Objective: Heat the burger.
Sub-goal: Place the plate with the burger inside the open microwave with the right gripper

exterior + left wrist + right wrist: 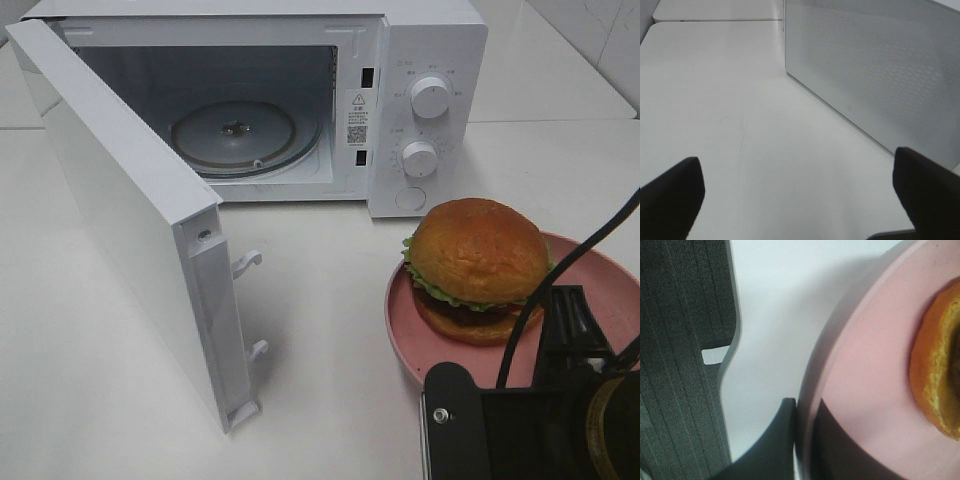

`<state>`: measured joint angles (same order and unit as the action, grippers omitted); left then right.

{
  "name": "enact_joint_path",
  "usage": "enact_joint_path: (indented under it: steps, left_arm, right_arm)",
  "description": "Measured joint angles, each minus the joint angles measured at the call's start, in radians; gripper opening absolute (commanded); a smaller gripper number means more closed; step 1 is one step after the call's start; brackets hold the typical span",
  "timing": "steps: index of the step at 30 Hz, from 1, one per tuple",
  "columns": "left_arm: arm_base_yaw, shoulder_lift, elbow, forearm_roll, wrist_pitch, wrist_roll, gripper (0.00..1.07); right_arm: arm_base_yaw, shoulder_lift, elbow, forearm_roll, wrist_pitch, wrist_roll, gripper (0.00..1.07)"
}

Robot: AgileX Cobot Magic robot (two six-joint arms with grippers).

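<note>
A white surface (90, 420) carries everything you need here. A white microwave oven (440, 40) stands at the back, its door (110, 200) swung wide toward the left of the overhead view and its glass turntable (235, 135) bare inside. The burger (478, 255) sits on a pink plate (400, 325) in front of the oven's two control knobs (430, 97), outside the cavity and to its right. Your right claw (800, 435) is closed down on the near rim of that plate. One dark finger (782, 440) sits under or outside the edge and the other lies over the pink inner face, so it is the plate you hold and not the bun. Whether the plate has left the surface the views do not settle. Your left claw (799, 197) hangs spread to its widest with nothing between its fingers, high over the bare surface beside the outer face of the open door. Judged from this, the oven is opened and the grip on the plate is made, and everything after that is left. You have yet to carry plate and burger across to the cavity, set them on the turntable, let go and back the arm out, shut the door, and turn the knobs to start the heat. The burger rides loose on the plate, so a tilt on the way in could slide it.
</note>
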<state>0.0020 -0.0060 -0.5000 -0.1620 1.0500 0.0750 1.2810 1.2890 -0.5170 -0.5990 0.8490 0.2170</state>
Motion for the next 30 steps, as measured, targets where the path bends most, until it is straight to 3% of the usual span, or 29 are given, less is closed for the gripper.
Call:
enact_joint_path:
  steps: [11, 25, 27, 30]
  left_arm:
    - [0.000, 0.000, 0.000, 0.000, 0.000, 0.000, 0.94]
    - [0.000, 0.000, 0.000, 0.000, 0.000, 0.000, 0.94]
    - [0.000, 0.000, 0.000, 0.000, 0.000, 0.000, 0.94]
    - [0.000, 0.000, 0.000, 0.000, 0.000, 0.000, 0.94]
  right_arm:
    - [-0.016, 0.000, 0.001, -0.051, -0.133, -0.160, 0.00]
    - [-0.279, 0.001, 0.007, -0.054, -0.321, -0.473, 0.00]
    - [-0.349, 0.001, 0.007, -0.029, -0.375, -0.593, 0.00]
    - [-0.370, 0.001, 0.007, -0.016, -0.386, -0.623, 0.00]
